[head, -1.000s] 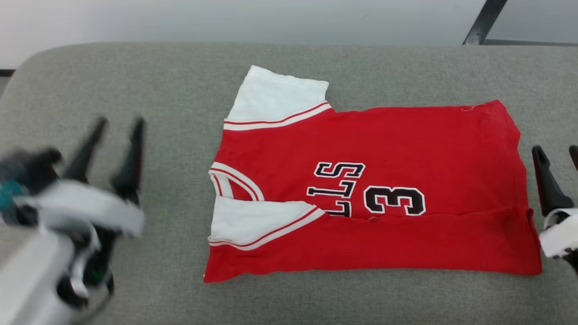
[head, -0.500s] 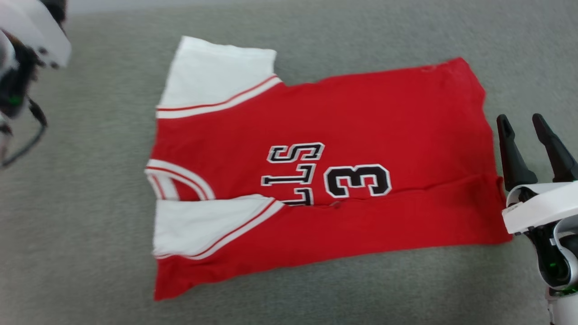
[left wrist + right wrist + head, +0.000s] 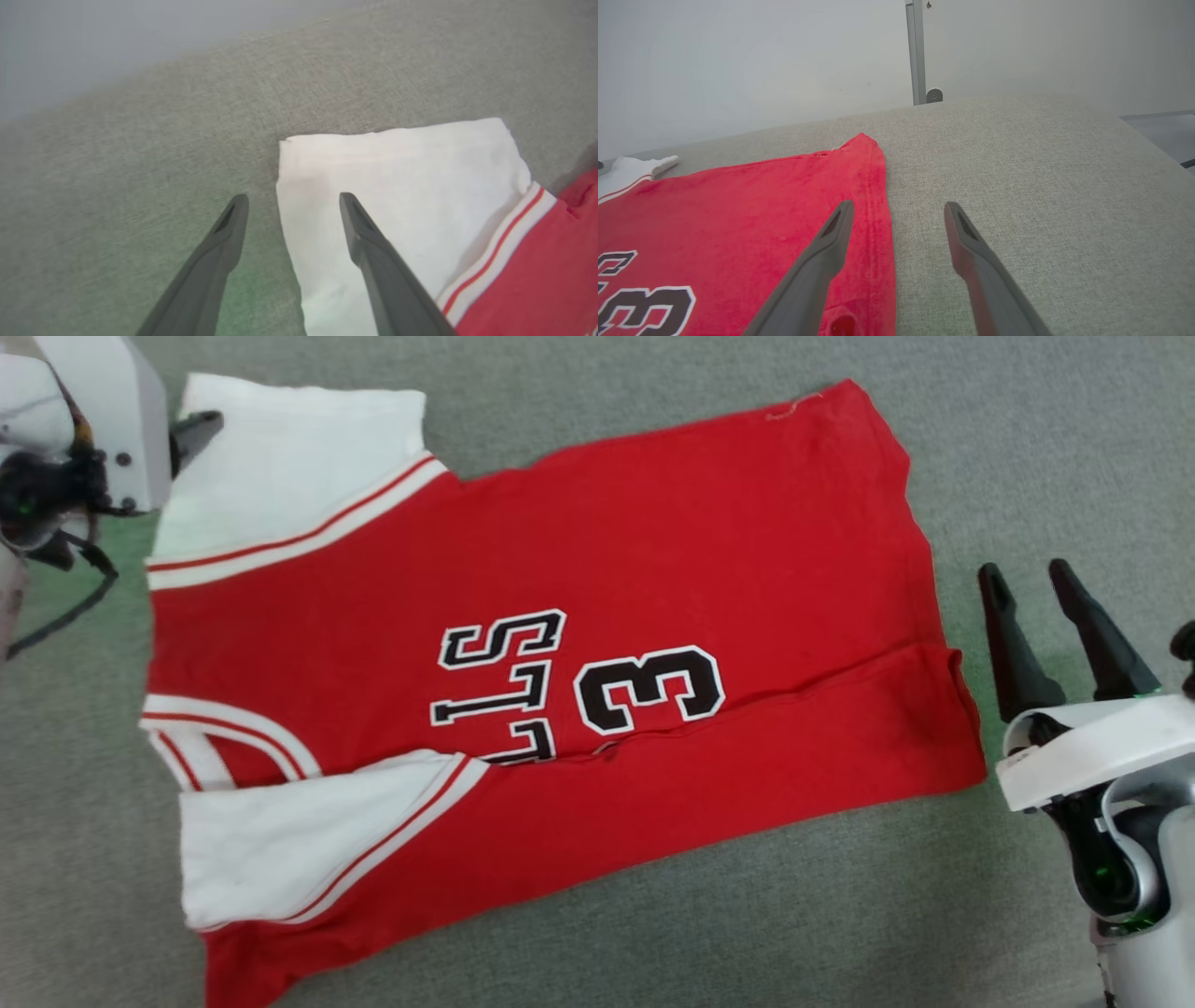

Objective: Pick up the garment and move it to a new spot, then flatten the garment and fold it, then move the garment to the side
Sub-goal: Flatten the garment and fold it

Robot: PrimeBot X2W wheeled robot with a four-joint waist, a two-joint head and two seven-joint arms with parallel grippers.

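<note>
1. The garment [image 3: 560, 644], a red jersey shirt, lies spread on the grey fabric surface [image 3: 653, 933]. Its collar [image 3: 215, 747] is toward the robot's left and its hem [image 3: 934, 607] toward the right.
2. The near long side is already folded in. A red strip and the near white sleeve [image 3: 308, 831] lie over the body and cover part of the black lettering [image 3: 495, 691]. I judge the far side is the next one to fold.
3. The left gripper [image 3: 293, 198] is wide open and has hold of nothing. One finger is above the far white sleeve [image 3: 397, 177] and the other above bare fabric surface, so the sleeve's edge lies between them. This placing suits a pinch on that edge.
4. The right gripper [image 3: 1025, 569] is also wide open and empty. In the head view it stands just beside the hem, apart from the cloth. In its wrist view one finger is over the hem's red border and the other over the bare surface.
5. Probably the two grippers stand at opposite ends so that the far side can be lifted evenly.
6. The risk is a pinch that takes only one thin layer, or none.
</note>
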